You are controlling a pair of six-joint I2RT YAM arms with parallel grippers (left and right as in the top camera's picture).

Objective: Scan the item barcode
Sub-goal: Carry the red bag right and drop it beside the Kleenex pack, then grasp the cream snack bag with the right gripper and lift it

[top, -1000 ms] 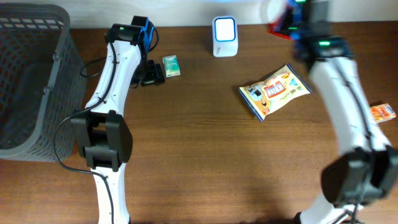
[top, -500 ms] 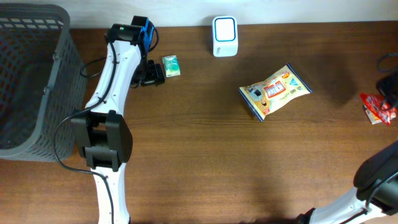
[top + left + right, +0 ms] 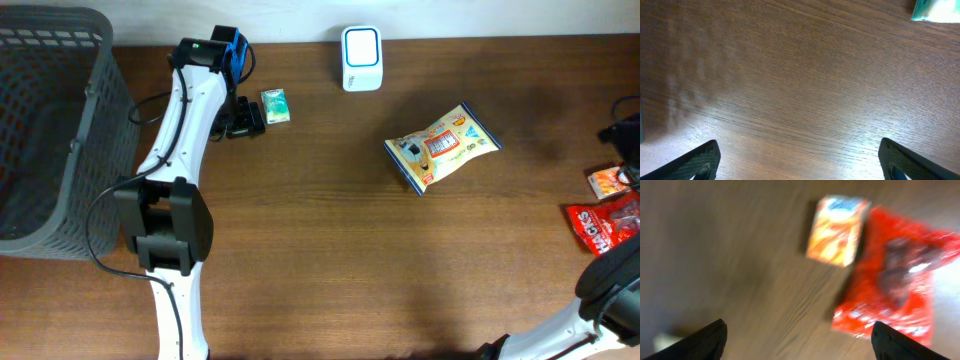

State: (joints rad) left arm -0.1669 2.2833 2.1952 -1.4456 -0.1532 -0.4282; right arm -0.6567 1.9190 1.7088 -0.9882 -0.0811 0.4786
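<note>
Left gripper, spread wide and empty, is hovering beside the green box, probably the nearest unscanned item, left arm stretching toward the far edge of the worktop. Scanner is standing right of it; snack bag is lying diagonally mid-worktop. Right gripper, likewise wide and empty, is hanging over the orange box and red packet.

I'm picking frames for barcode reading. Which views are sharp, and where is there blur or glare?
Overhead: sharp, evenly lit; the yellow snack bag has clean edges. Left wrist: wood grain mostly crisp, with a pale glare patch on the table. Right wrist: motion-blurred; the red packet and orange box show no readable print.
</note>
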